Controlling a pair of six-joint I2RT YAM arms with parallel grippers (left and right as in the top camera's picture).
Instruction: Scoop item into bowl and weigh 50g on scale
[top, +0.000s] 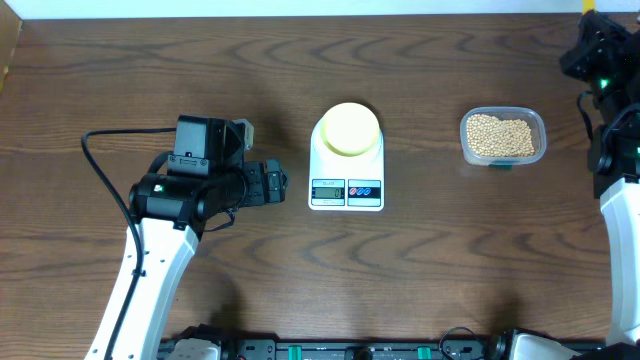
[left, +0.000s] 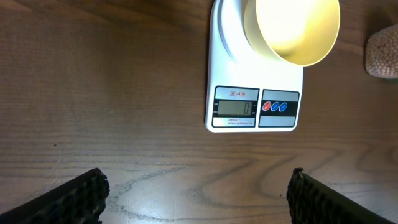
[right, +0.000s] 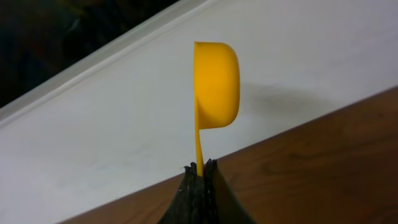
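Gripping the scoop, the right tool is clamped tight. Left of the scale, the left tool gapes empty.

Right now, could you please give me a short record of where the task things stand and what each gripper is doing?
scale: mid-scene, display reads 0
bowl: on the scale's platform, looks empty
beans: in the clear tub, right of the scale, apart from it
left gripper: open, holding nothing, left of the scale
right gripper: shut on the yellow scoop, handle pinched, cup uppermost
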